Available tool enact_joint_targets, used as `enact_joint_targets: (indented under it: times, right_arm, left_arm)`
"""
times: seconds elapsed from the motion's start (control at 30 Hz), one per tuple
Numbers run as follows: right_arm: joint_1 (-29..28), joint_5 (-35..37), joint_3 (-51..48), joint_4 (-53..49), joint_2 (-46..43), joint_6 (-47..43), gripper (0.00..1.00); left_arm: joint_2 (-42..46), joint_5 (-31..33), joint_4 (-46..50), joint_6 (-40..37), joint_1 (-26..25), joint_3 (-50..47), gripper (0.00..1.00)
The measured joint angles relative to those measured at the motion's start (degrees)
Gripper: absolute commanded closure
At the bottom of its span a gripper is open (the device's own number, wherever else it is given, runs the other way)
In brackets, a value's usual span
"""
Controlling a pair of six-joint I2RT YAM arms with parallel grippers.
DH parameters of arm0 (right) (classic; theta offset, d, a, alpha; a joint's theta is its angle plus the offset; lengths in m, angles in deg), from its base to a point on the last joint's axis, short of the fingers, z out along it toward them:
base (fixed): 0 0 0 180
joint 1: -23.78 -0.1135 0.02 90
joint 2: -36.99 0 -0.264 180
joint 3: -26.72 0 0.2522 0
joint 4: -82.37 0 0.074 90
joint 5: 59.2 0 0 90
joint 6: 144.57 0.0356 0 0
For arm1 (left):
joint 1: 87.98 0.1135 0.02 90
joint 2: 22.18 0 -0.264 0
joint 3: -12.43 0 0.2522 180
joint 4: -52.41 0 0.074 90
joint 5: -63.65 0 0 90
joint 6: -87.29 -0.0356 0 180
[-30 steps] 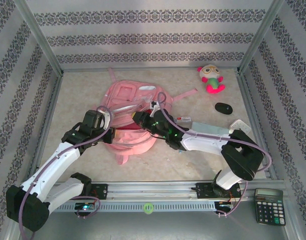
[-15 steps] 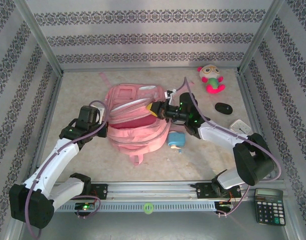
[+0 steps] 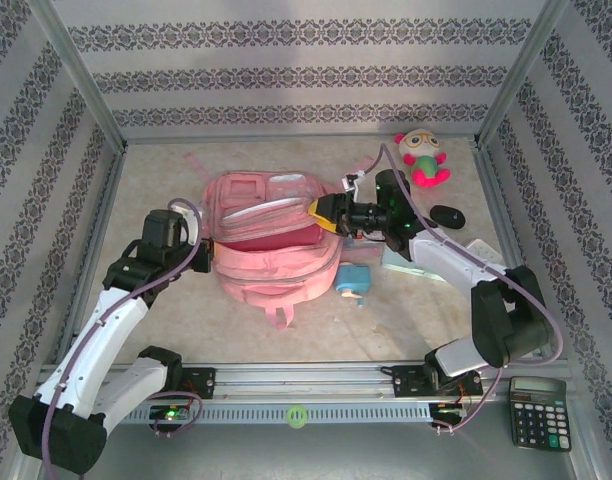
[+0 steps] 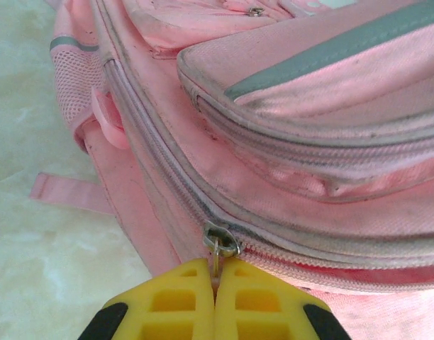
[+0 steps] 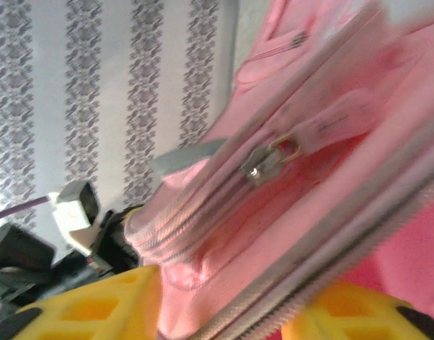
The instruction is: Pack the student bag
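Note:
The student bag [image 3: 271,240], a pink backpack, lies flat mid-table with its main compartment gaping and dark pink lining showing. My left gripper [image 3: 200,250] is at the bag's left end. In the left wrist view its yellow fingertips [image 4: 181,297] are shut on the metal pull of the zip slider [image 4: 222,239]. My right gripper [image 3: 324,212] is at the bag's right end. Its yellow fingers [image 5: 96,308] stand apart, with the bag's zip rim [image 5: 224,283] lying between them. A second zip slider [image 5: 270,157] shows higher on the bag.
A blue object [image 3: 353,283] lies just right of the bag. A plush toy [image 3: 423,157] sits at the back right, with a black mouse [image 3: 447,216] and a white item [image 3: 483,247] nearer. A calculator [image 3: 539,410] rests off the front right. Patterned walls enclose the table.
The grippers have moved apart, left one leftward and right one back and right, stretching the bag's opening wide. The right jaws have parted. The blue object is uncovered.

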Motion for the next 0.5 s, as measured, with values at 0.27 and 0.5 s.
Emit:
enact_joint_targets:
  times: [0.27,0.5]
  right_arm:
    - [-4.96,25.53,7.52,-28.55,-12.33,-25.99,0.35]
    - [-21.38,40.79,16.15,-37.31,-13.75,-52.41,0.30]
  left_arm:
    - [-0.81,-2.73,2.40,-0.04,0.11,1.81,1.00]
    - [-0.44,-7.28,4.09,-0.94,0.11,2.05,1.00]
